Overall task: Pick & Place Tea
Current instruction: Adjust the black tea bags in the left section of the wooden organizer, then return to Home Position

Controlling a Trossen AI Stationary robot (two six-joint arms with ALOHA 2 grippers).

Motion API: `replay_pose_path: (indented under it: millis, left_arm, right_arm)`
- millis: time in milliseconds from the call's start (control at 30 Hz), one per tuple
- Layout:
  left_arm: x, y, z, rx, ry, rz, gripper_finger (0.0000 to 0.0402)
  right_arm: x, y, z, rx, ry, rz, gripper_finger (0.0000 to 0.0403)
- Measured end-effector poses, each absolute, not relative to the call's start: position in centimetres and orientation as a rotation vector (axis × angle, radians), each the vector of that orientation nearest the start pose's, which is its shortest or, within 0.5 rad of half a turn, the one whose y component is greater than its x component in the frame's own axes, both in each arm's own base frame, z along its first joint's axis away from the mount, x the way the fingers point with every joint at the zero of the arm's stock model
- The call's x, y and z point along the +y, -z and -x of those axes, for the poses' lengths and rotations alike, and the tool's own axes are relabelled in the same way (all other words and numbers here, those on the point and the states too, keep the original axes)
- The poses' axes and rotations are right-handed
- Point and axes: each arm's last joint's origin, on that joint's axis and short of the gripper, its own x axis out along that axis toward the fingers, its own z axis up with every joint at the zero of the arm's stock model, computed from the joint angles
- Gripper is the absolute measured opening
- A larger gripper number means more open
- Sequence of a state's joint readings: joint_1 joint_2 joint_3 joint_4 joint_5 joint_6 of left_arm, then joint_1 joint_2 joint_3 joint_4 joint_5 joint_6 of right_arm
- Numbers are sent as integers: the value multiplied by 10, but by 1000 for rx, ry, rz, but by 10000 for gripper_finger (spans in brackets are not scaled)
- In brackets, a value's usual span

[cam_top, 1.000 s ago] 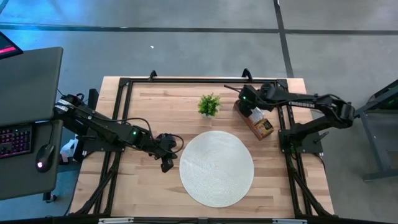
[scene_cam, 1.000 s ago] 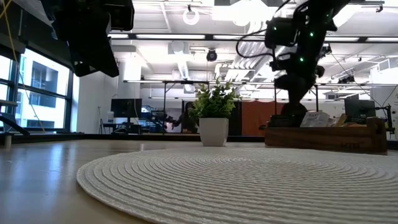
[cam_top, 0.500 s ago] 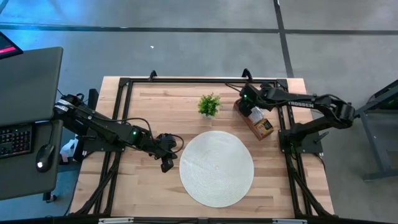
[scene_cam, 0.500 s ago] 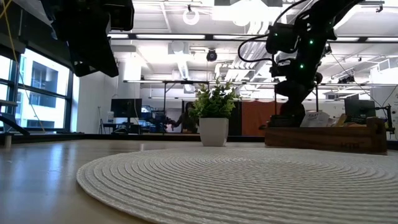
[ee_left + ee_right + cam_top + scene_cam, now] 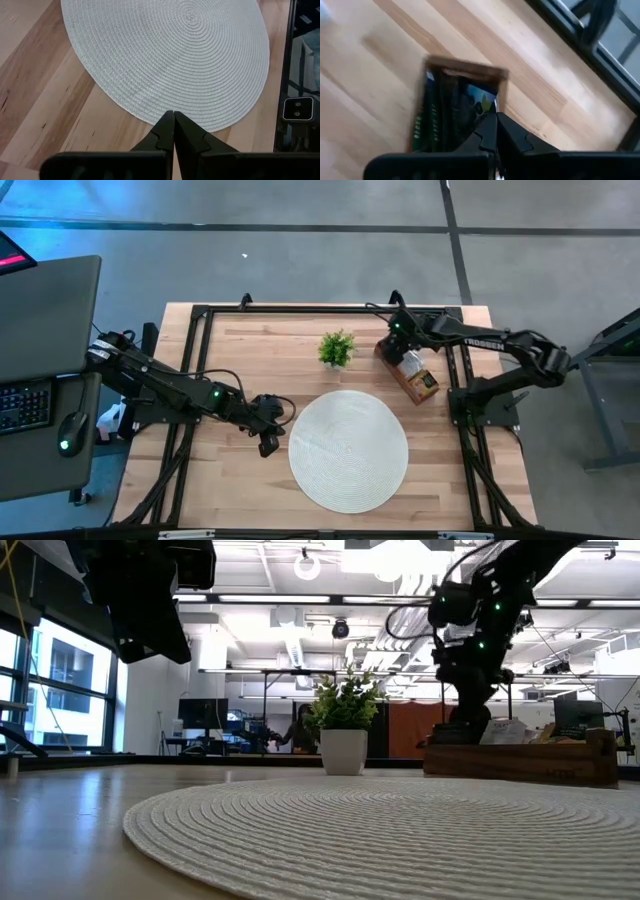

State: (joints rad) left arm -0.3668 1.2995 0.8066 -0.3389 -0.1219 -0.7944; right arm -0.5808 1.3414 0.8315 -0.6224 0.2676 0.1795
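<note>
Right gripper (image 5: pixel 495 117) above the far end of the wooden tray (image 5: pixel 410 375), near the table's (image 5: pixel 240 350) far right corner; fingers pressed together, no sachet visibly pinched between them. Tea sachets (image 5: pixel 445 112) overlapping inside the tray, lengthwise along it. Tray's long axis running diagonally, from the far edge by the potted plant (image 5: pixel 337 348) toward the right edge. Left gripper (image 5: pixel 173 122) waiting, fingers pressed together and empty, just beside the left rim of the round woven mat (image 5: pixel 348 450), near the table's middle.
</note>
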Motion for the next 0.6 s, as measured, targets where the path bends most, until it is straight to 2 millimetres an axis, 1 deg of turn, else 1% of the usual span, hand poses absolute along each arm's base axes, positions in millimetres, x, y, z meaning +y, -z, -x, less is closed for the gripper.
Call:
replay_pose_path:
  millis: [67, 133, 267, 400, 500, 533, 600]
  left_arm:
    - [-89, -223, -243, 845, -101, 545, 5]
    - [-89, -223, -243, 845, -102, 545, 5]
    - [-89, -223, -243, 845, -102, 544, 5]
    - [-89, -223, -243, 845, -102, 544, 5]
    - [-89, -223, -243, 843, -105, 543, 5]
    - [-89, -223, -243, 843, -105, 544, 5]
    - [-89, -223, -243, 842, -107, 544, 5]
  right_arm:
    - [-141, -201, -196, 1096, 873, -333, 2]
    - [-141, -200, -196, 1084, 871, -339, 2]
    - [-142, -202, -201, 1054, 802, -287, 16]
    - [-145, -205, -206, 988, 782, -268, 55]
    - [-145, -210, -207, 989, 796, -275, 88]
    - [-145, -213, -207, 978, 803, -287, 98]
    - [-144, -227, -208, 952, 805, -308, 114]
